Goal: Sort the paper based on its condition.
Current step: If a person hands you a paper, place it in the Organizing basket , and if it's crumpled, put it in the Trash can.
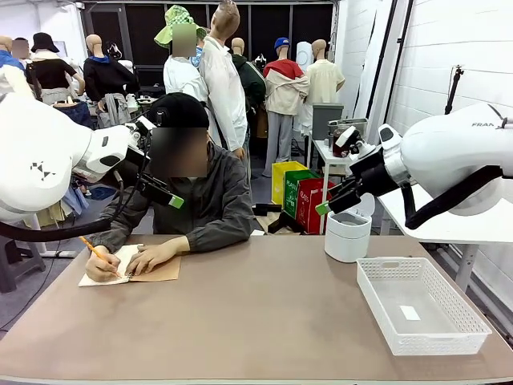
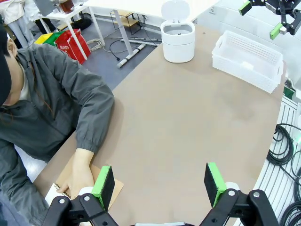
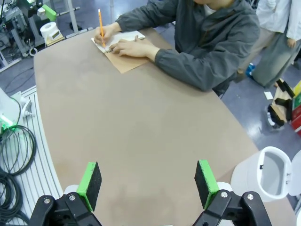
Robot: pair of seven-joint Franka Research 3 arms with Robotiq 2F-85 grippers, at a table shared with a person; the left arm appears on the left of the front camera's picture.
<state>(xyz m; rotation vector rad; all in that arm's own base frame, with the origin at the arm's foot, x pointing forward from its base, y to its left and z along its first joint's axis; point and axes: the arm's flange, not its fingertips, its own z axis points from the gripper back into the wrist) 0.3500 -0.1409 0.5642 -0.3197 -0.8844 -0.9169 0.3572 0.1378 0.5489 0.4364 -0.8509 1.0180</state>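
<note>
Right gripper (image 3: 148, 182), spread wide, above brown table (image 3: 141, 117). At far edge, person's hand (image 3: 104, 35) holding orange pencil (image 3: 100, 21) on notebook (image 3: 126, 59). White bin (image 3: 268, 175) at lower right.

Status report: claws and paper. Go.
Left claw open, right claw open, both above table. Notebook page at far left, person's hands on it, writing. Basket and bin right side.

The person (image 1: 216, 200) sits behind the far left edge of the counter (image 1: 256, 321). A notebook (image 1: 164, 273) lies on the counter just before the person, with a pencil (image 1: 98, 253) over its left part. The bin (image 1: 348, 235) stands at the far right edge, and the basket (image 1: 377, 301) lies just before it, toward the near right corner. The left end effector (image 2: 160, 181) hangs above the left side, before the person. The right end effector (image 3: 148, 181) hangs above the right side, near the bin.
</note>
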